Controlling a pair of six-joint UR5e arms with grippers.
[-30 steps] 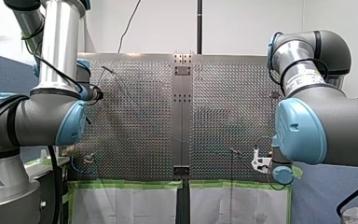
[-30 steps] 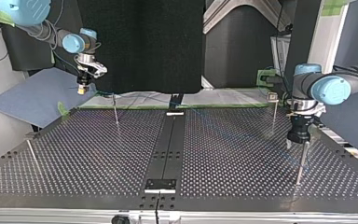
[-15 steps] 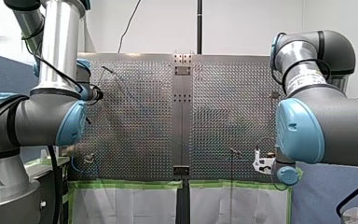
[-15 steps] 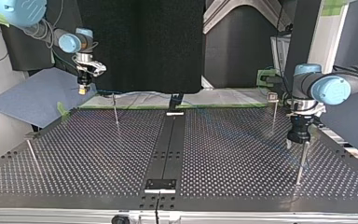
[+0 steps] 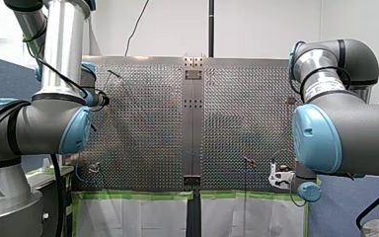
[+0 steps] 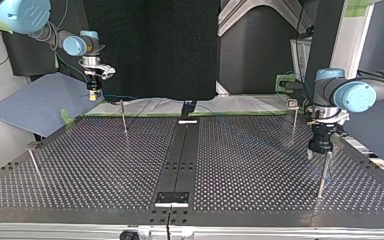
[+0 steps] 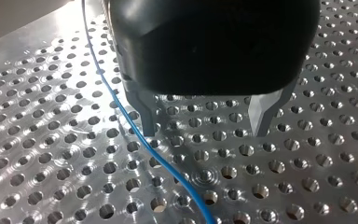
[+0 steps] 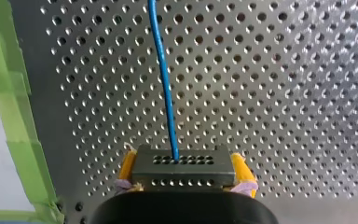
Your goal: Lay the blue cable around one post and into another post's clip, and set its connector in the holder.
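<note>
Closest to the top view's camera, a thin post (image 6: 322, 177) stands near the tabletop's (image 6: 240, 165) edge at that view's right. Just behind it my left gripper (image 6: 320, 150) hangs low over the perforated plate. Its wrist view shows the black jaws released and spread wide, with nothing between the metal fingers (image 7: 263, 116). The blue cable (image 7: 121, 109) lies on the plate, passes just beside one fingertip and crosses ahead of the gap. A little farther back stands a second post (image 6: 293, 125) topped with a small clip (image 6: 292, 103). Nearer the far edge, left of the middle, a third post (image 6: 124, 122) stands alone. Farthest of all, over the far corner at the top view's left, near the green tape (image 8: 21, 116), my right gripper (image 8: 184, 175) is clenched on the connector (image 8: 184, 163). This dark block sits pinched between the yellow pads (image 8: 242, 170), and the cable leaves its face and runs ahead across the tabletop.
</note>
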